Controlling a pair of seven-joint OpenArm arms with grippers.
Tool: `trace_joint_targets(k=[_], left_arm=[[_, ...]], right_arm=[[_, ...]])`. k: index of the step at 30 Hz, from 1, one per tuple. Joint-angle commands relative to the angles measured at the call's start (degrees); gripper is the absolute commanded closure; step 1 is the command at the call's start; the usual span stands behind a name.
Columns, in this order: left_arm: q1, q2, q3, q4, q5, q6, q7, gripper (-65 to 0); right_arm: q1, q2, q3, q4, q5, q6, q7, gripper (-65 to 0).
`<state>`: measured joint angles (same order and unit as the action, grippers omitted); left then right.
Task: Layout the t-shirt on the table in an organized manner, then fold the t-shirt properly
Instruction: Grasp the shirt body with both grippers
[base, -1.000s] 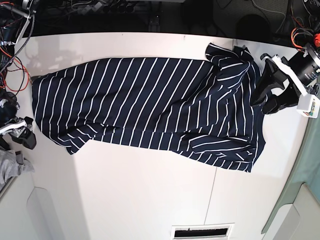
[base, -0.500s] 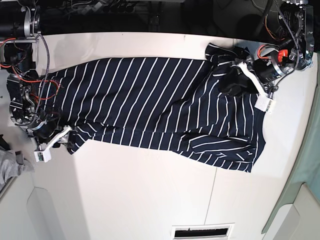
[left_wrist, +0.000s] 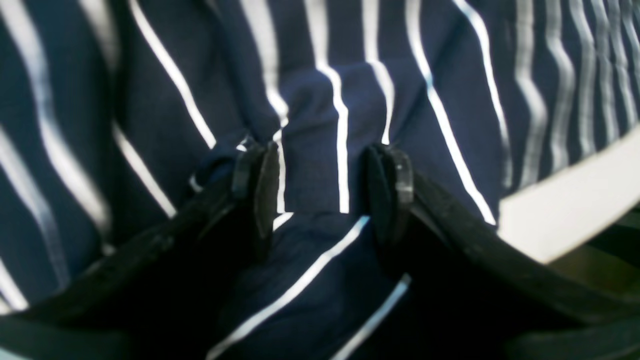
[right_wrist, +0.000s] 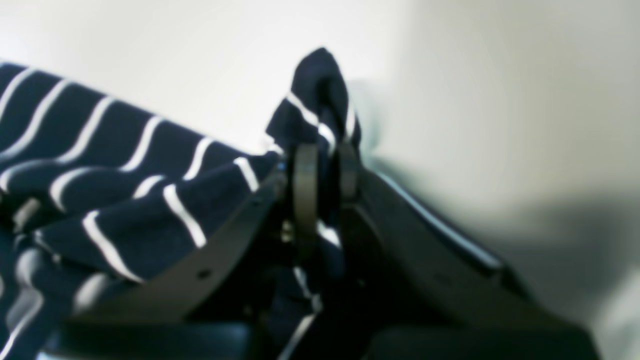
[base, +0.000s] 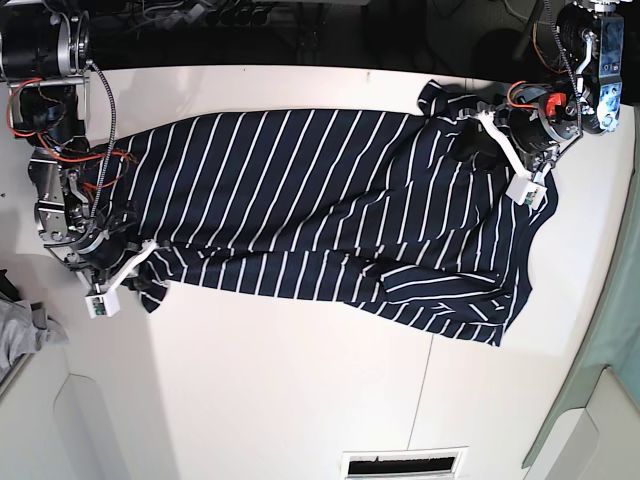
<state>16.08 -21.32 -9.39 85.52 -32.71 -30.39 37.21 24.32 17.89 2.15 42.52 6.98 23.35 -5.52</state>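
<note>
The navy white-striped t-shirt (base: 300, 200) lies stretched left to right on the white table (base: 280, 380), bunched and folded at its right end. My left gripper (base: 470, 150) rests on the shirt's upper right part. In the left wrist view this left gripper (left_wrist: 322, 190) is open, its fingers (left_wrist: 260, 185) straddling a raised ridge of the t-shirt (left_wrist: 450, 100). My right gripper (base: 150, 285) is at the shirt's lower left corner. The right wrist view shows the right gripper (right_wrist: 325, 175) shut on a pinched corner of the t-shirt (right_wrist: 150, 165), lifted just off the table (right_wrist: 175, 60).
A small grey cloth (base: 20, 335) lies at the left edge. A vent slot (base: 405, 463) sits at the near edge, and a thin seam (base: 425, 400) crosses the table. Cables and dark equipment (base: 200, 20) line the far edge.
Both arms came onto the shirt from the table's ends. The right gripper has closed on the lower left corner. The left gripper moved onto the upper right part, which has shifted.
</note>
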Motion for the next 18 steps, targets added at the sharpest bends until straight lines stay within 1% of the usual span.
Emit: trace_joint_targets(k=[1,3,4,8,10,13,16,17,18], left_arm=[[-1.11,-1.42,-0.37,-0.11,1.18,1.57,-0.37,-31.4],[-3.19,-1.99,-0.39,-1.97,2.73,2.62,-0.33,-31.4],[-4.42,-2.14,-0.39,-3.06,3.21,2.8,-0.35,-31.4],[-10.38,-2.14,-0.33,-7.52,3.19,2.78,-0.33,-31.4],[-13.97,-2.16,0.07,-9.77,3.21,2.78,-0.33,-31.4],[-19.78,-2.16,1.31,-13.73,3.78,2.73,-0.33,-31.4],[-24.79,-2.16,3.26,-17.7,4.74,2.73,-0.11,-31.4],[-26.05,-2.16,3.69,-18.71,4.7,2.43,0.5,-31.4],[-27.02,-2.19,3.87,-19.12,4.42,0.81,1.79,-31.4]], right_arm=[[1.51,1.53,2.14,1.14,0.31,-0.22,1.09,0.0],[1.25,2.29,6.45,1.14,0.87,0.13,-0.33,0.0],[0.9,2.67,8.63,1.14,1.66,1.31,-1.05,0.0],[-3.3,4.48,14.88,1.25,7.69,8.52,-1.84,0.0],[-6.56,4.63,16.59,1.57,11.04,9.09,-2.01,0.0],[-12.46,4.5,16.98,3.39,16.39,9.51,-1.97,0.0],[-18.49,3.37,18.05,8.85,21.11,9.51,-1.92,0.0],[-20.37,2.64,18.88,11.54,21.99,9.51,-1.92,0.0],[-21.99,1.79,19.87,14.47,22.73,9.49,-1.92,0.0]])
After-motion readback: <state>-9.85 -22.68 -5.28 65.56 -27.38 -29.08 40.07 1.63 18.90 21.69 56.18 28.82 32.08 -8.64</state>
